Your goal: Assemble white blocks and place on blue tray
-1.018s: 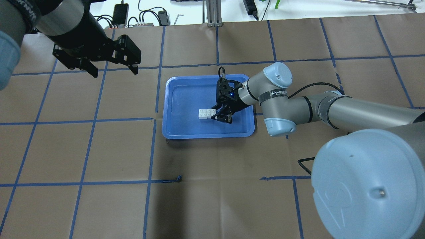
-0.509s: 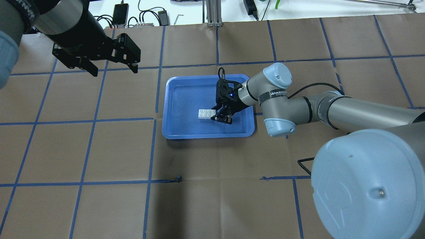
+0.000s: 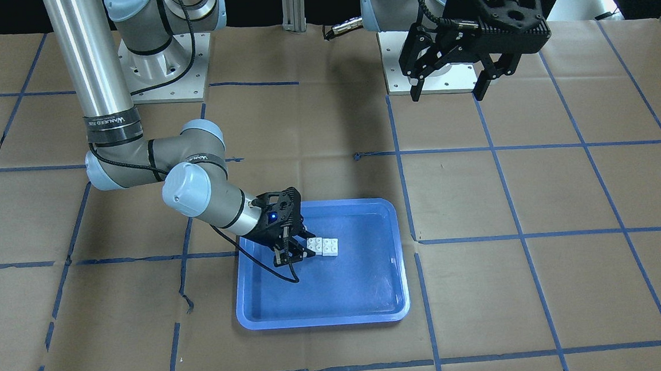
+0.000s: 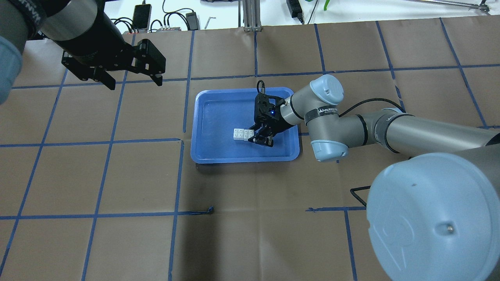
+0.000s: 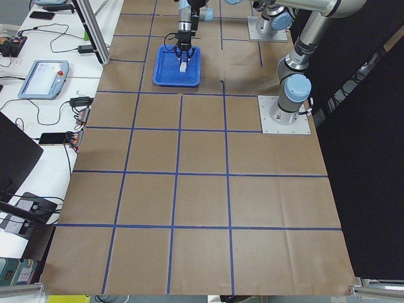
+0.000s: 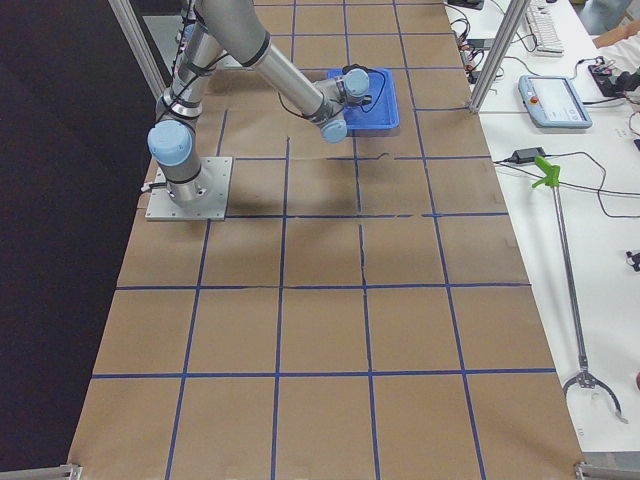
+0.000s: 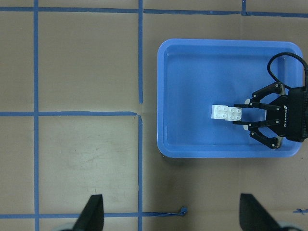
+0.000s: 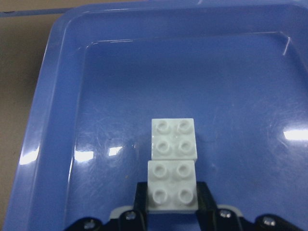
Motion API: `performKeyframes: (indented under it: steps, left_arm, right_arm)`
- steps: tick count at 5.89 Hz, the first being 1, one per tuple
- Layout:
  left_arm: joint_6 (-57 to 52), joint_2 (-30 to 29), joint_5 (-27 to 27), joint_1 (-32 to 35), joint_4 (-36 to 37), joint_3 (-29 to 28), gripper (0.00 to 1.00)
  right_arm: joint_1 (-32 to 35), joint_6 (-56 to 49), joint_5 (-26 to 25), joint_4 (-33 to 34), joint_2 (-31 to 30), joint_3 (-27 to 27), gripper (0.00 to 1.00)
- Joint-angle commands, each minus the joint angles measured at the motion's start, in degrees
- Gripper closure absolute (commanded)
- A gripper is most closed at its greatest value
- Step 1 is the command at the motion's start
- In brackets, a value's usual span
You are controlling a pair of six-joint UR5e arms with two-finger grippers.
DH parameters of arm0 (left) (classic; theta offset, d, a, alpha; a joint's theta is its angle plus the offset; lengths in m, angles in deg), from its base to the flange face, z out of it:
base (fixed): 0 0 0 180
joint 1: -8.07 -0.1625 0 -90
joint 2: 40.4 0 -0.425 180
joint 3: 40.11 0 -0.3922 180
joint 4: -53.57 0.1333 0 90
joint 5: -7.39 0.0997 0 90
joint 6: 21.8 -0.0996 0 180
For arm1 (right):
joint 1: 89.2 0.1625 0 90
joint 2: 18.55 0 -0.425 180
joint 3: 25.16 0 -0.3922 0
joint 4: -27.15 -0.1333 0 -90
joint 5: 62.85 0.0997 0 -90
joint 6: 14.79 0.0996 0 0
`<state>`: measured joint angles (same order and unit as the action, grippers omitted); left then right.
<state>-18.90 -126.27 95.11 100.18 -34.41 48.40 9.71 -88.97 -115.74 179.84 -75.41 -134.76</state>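
Bright-blue rectangular plastic tray (image 8: pixel 53 125): glossy, w/ light glare, fine scuffs. Two small white studded plastic blocks (image 8: pixel 173 138): smooth, semi-matt. Brown paper table cover (image 4: pixel 273 187): matt, creased.

- The left arm (image 4: pixel 78 35) is raised, close to its own base.
- The left claw (image 3: pixel 448 93), black with two fingers, hangs high and points down; its fingers are spread wide and hold nothing.
- The right arm (image 4: pixel 429 132), grey with pale blue joints, reaches far forward, wrist bent low.
- The right claw (image 7: pixel 246 114), also black, is tilted low, with its fingers against both sides of the nearer of two joined small square white plastic bricks (image 8: pixel 172 161).
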Motion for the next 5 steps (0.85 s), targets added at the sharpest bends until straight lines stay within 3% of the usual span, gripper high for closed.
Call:
performKeyframes:
  steps: [1, 3, 5]
  left_arm:
    - [0.0, 0.0, 0.0, 0.0, 0.0, 0.0, 0.0]
    - [0.0, 0.0, 0.0, 0.0, 0.0, 0.0, 0.0]
    - [0.0, 0.0, 0.0, 0.0, 0.0, 0.09, 0.0]
  right_arm:
    - [0.06, 0.0, 0.06, 0.15, 0.0, -0.01, 0.67]
    - [-0.03, 0.0, 0.41, 0.24, 0.17, -0.01, 0.55]
    - [-0.03, 0.0, 0.59, 0.33, 0.17, 0.08, 0.53]
